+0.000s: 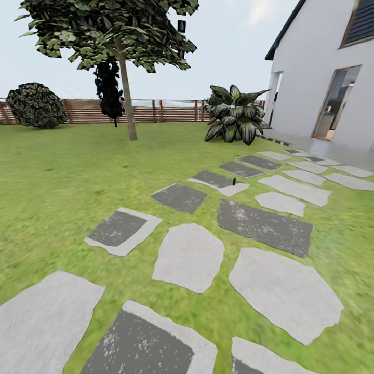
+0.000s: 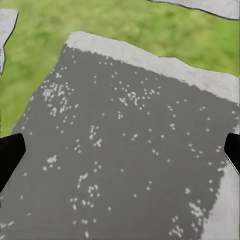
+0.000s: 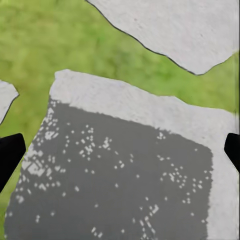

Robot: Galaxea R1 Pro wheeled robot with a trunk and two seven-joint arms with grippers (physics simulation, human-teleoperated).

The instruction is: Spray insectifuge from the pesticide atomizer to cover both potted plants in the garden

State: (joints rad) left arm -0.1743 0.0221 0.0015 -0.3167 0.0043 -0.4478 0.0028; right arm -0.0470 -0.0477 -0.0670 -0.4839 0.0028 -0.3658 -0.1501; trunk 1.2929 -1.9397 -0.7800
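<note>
Far ahead in the head view, a tiny slim dark upright thing (image 1: 234, 181) stands on a paving slab; it may be the pesticide atomizer, but it is too small to be sure. The potted plants are out of view. My left gripper (image 2: 120, 152) hangs open over a dark speckled slab (image 2: 125, 150), its black fingertips (image 2: 10, 155) at the picture's two sides with nothing between them. In its own wrist view my right gripper (image 3: 120, 152) is likewise open and empty above another dark slab (image 3: 120, 185) with a pale border.
Grey and dark stepping stones (image 1: 189, 257) cross the green lawn (image 1: 62, 176) toward a white house (image 1: 322, 78). A tree (image 1: 126, 98), a big striped-leaf plant (image 1: 234, 117), a round bush (image 1: 36, 106) and a brown slat fence (image 1: 156, 110) stand at the back.
</note>
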